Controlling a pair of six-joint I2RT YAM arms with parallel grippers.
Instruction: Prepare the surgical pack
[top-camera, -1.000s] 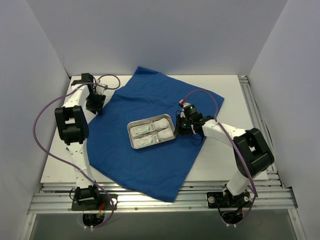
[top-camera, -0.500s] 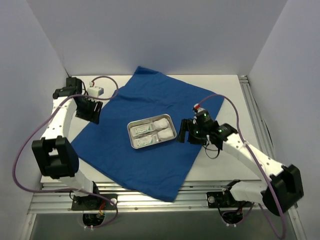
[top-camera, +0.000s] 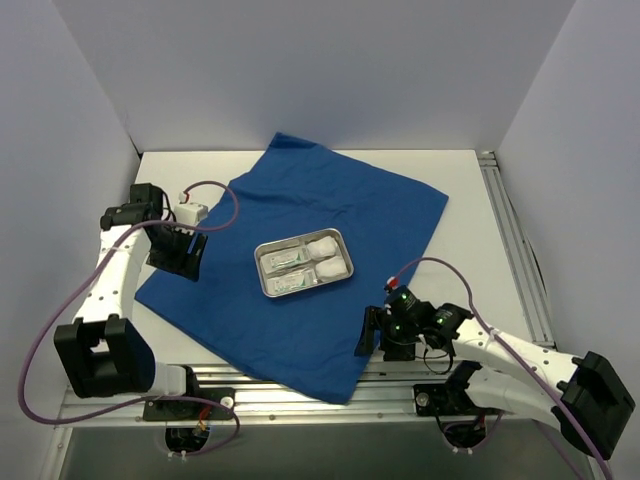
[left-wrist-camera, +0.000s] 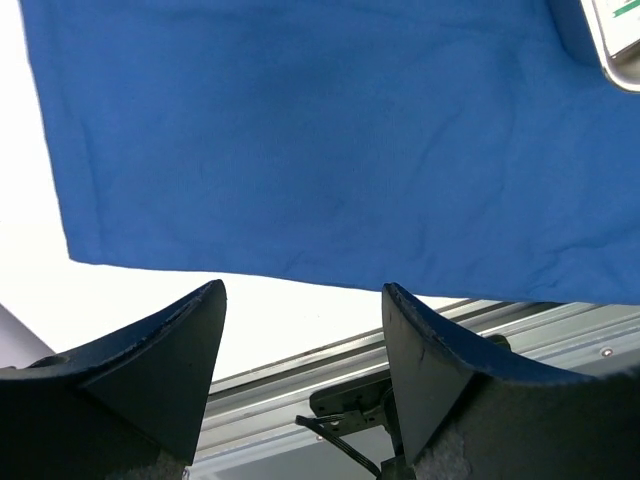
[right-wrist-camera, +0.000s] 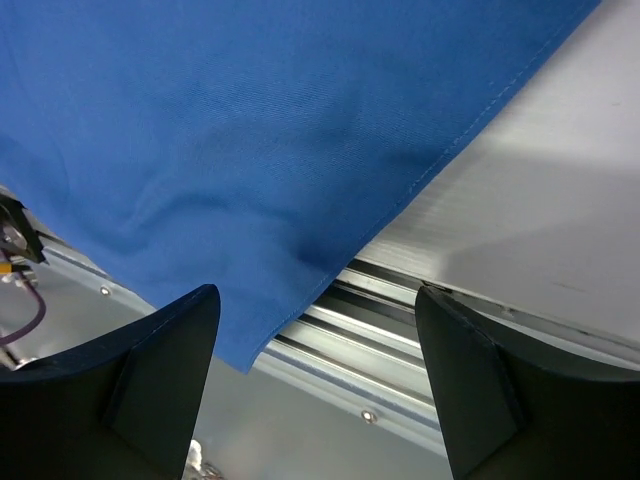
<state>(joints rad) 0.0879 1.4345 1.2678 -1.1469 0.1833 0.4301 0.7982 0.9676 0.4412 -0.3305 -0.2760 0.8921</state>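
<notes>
The royal-blue drape (top-camera: 300, 215) lies spread flat on the table, its near corner hanging over the front rail. On its middle stands the small steel tray (top-camera: 343, 243), holding white sachets (top-camera: 287, 261) and white gauze (top-camera: 322, 247). My left gripper (top-camera: 182, 260) hovers open over the drape's left corner. In the left wrist view the drape (left-wrist-camera: 300, 140) fills the top, a tray corner (left-wrist-camera: 622, 45) shows, and nothing sits between the gripper's (left-wrist-camera: 302, 292) fingers. My right gripper (top-camera: 372, 338) is open above the drape's near right edge (right-wrist-camera: 200, 150); the right gripper (right-wrist-camera: 317, 295) holds nothing.
The white table (top-camera: 470, 220) shows bare to the right of the drape. Aluminium rails (top-camera: 300, 392) run along the front edge and another rail (top-camera: 510, 240) along the right side. Pale walls close in the left, back and right.
My right gripper opened and pulled back from beside the tray to the drape's near right edge. My left gripper opened wider and moved nearer along the drape's left side.
</notes>
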